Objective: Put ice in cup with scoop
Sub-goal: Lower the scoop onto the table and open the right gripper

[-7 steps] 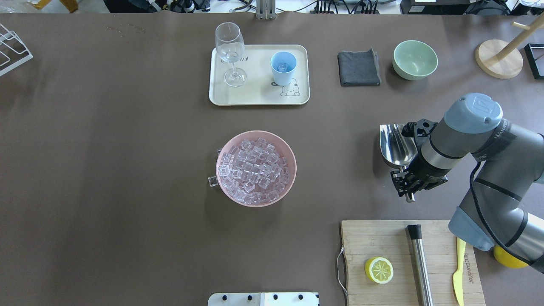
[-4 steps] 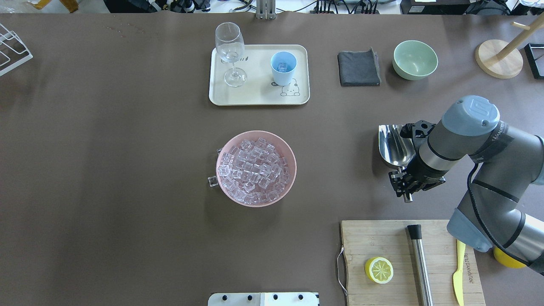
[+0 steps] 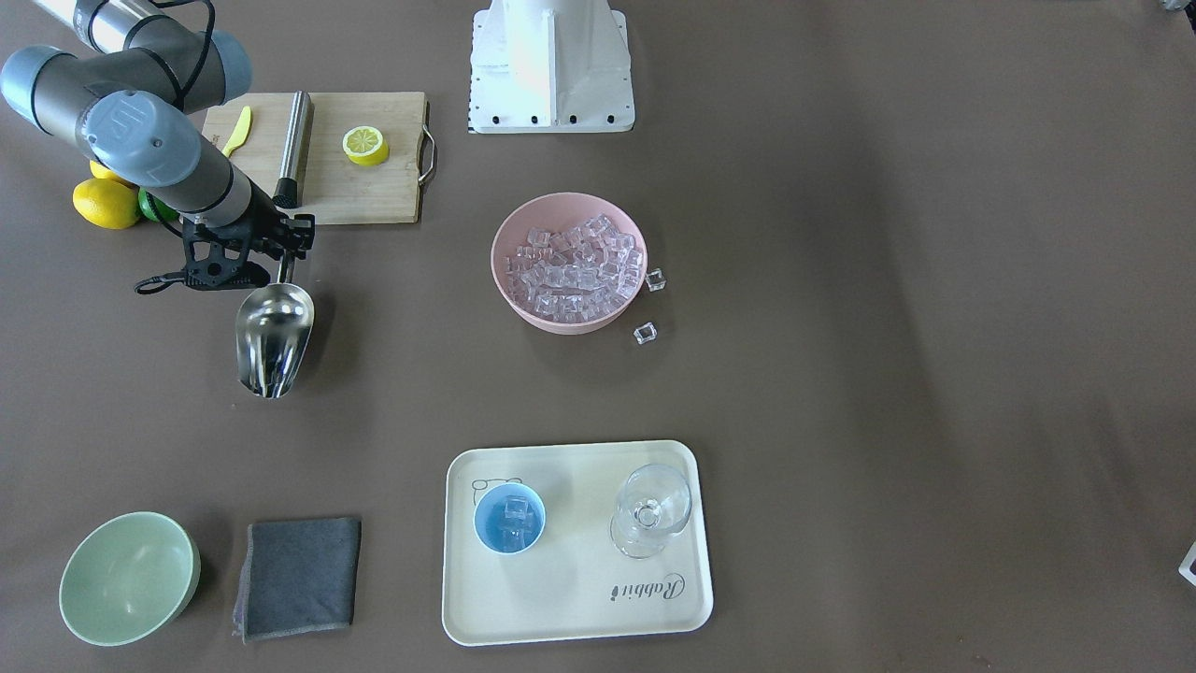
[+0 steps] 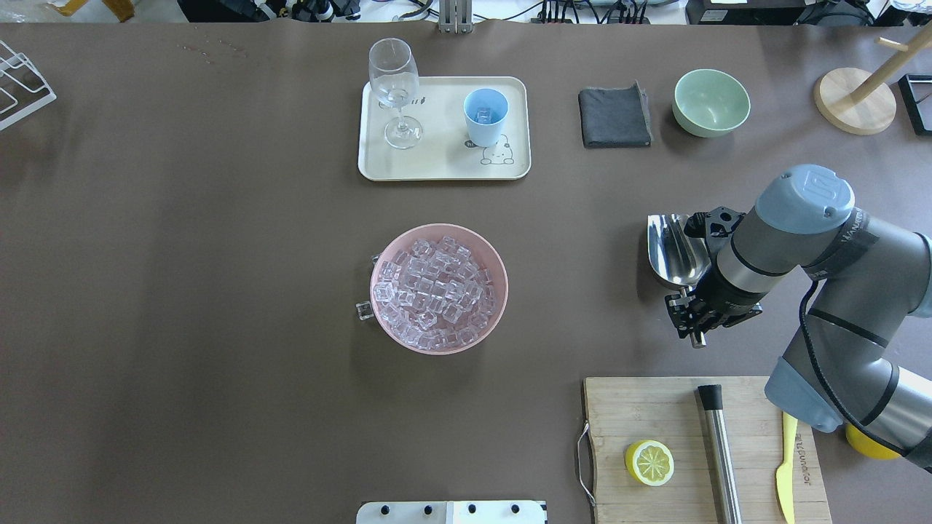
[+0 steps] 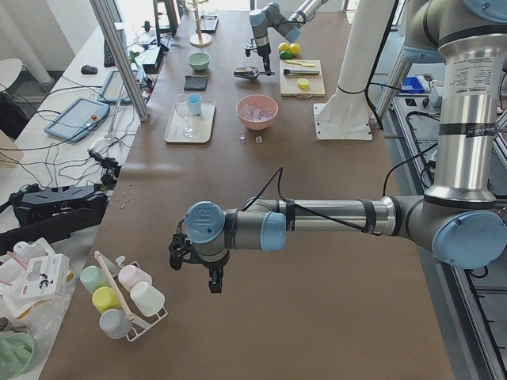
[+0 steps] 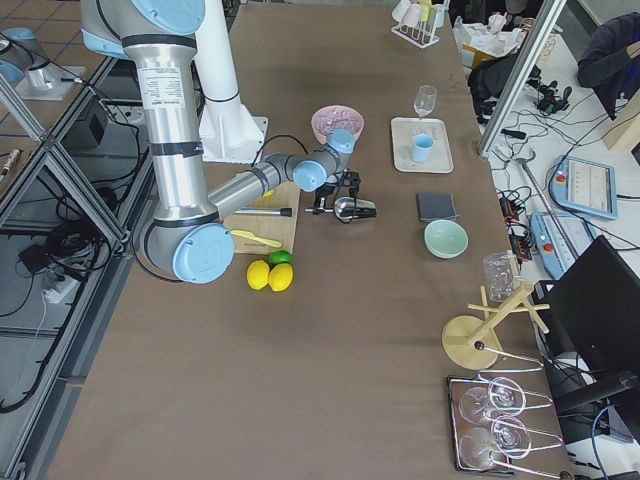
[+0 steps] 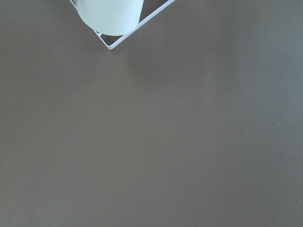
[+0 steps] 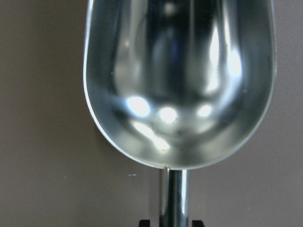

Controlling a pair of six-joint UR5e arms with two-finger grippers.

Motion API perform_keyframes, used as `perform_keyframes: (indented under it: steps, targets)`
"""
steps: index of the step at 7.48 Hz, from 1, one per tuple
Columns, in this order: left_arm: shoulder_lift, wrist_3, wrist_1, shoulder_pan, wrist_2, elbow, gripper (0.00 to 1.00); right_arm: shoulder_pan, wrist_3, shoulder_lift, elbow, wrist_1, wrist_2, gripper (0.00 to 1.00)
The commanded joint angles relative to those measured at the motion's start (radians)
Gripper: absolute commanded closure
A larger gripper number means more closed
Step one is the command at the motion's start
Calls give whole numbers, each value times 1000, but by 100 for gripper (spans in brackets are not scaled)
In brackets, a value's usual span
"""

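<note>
Barely anything changes in the overhead view. Over the last second the right arm has drifted a touch toward the middle of the desk (image 4: pixel 218 291), taking the scoop (image 4: pixel 677 251) with it. The right gripper (image 4: pixel 690 309) is opening around the thin handle, and the trough points away from the robot. The cup (image 4: pixel 486 116) stands on the tray (image 4: pixel 437 164), well apart from the scoop. Most of the ice (image 4: pixel 437 287) fills the pink bowl (image 4: pixel 437 228). I judge the drift to be part of setting the scoop down and letting it go, though it is too slight to be sure. The wrist half hides the gripper's fingers here.

Facing the robot, the scoop is empty and a few cubes already sit in the cup. Two stray cubes lie on the desk just beside the bowl. I cannot tell whether the scoop touches the desk or hangs just above it.

From the left end, the left gripper (image 5: pixel 215 283) hangs far from all this, near a cluster of pastel cups (image 5: pixel 142 298). I cannot tell whether it is wide or narrow.

The left wrist view shows only bare desk and a corner of a wire rack holding a pale cup, with no fingers.

The right wrist view shows the bright, empty trough with its mouth cut off at the top. Only the gripper's tips flank the handle at the bottom edge.
</note>
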Motion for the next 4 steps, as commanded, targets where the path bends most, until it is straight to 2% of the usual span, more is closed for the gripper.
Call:
perform_keyframes:
  steps: [1, 4]
  targets:
    - [0, 0, 0, -1, 0, 0, 2, -1, -2, 2, 8, -1, 6, 0]
    - [0, 0, 0, 1, 0, 0, 2, 16, -4, -3, 40, -17, 13, 0]
